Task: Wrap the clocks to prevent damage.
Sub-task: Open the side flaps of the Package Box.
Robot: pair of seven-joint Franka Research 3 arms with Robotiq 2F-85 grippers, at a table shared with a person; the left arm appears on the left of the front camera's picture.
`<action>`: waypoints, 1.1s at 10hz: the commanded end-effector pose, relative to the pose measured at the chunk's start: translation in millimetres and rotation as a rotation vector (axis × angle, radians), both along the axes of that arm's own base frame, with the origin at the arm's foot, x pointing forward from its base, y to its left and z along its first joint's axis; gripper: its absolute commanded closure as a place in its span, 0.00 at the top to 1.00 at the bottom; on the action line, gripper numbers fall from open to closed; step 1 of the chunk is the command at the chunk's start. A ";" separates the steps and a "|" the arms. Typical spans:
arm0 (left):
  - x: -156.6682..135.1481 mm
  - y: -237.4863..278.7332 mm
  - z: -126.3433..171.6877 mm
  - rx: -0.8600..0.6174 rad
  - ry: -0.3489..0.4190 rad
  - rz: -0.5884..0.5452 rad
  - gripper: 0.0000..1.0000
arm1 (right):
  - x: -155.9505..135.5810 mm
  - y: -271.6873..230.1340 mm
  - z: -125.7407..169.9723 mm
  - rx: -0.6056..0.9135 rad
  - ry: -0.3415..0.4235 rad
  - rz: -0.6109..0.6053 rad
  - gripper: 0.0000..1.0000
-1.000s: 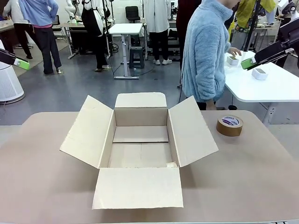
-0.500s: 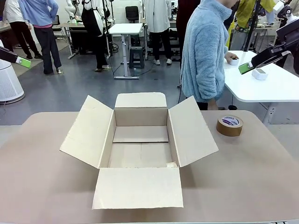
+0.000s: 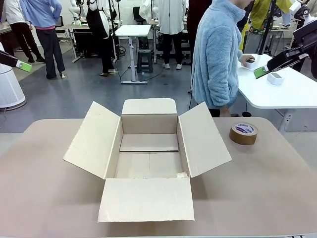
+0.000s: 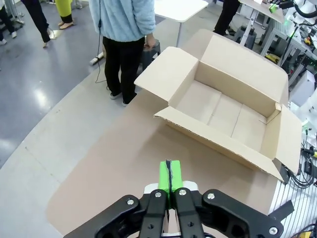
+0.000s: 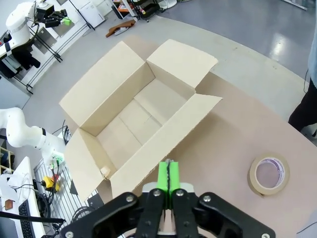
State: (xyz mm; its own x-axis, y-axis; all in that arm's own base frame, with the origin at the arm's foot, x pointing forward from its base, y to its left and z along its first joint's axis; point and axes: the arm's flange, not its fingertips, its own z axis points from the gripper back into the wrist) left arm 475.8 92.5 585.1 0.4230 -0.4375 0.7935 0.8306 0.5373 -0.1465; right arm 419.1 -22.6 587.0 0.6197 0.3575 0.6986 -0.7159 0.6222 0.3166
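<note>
Beyond the far right corner of the beige tabletop (image 3: pixel 267 193), on a white side table (image 3: pixel 297 96), look for what may be the clocks (image 3: pixel 275 78): two small white boxy objects, one lying alone, the other under the hand (image 3: pixel 247 60) of a person in a pale blue fleece jacket (image 3: pixel 215 59). Too small to confirm, and no wrapping discernible on either. Judging by that, wrapping not yet started.

Above the tabletop's left end, find the black, green-padded left end effector (image 4: pixel 170 173) pressed shut on nothing. High over the right side, find the right end effector (image 5: pixel 169 176) closed and empty as well, looking down at the bare strip between the open brown cardboard box (image 5: pixel 111 94) and the brown roll of packing tape (image 5: pixel 269 174).

For a clean job, spread the pads apart before reaching for anything. Leave room for the person's hands during any handover. Take each clock by its flat sides, never across the dial, and squeeze only enough to stop slipping. Cover every face and corner in padding, with overlap at the edges. Pin the loose end before reaching for the tape. Lower the finished bundle onto the box floor instead of dropping it, steering between the four splayed flaps.
</note>
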 end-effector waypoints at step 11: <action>-58.9 -149.6 -23.7 0.352 0.031 0.087 0.00 | -35.0 191.8 -61.5 -0.390 0.168 -0.283 0.01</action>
State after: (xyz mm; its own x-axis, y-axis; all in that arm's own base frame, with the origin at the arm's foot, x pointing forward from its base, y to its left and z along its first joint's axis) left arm 426.0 -48.0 572.3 0.4447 -0.6376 0.6290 0.8111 0.5845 0.0191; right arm 379.6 164.8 534.4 0.7806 0.4009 0.4796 -0.5114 0.8508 0.1212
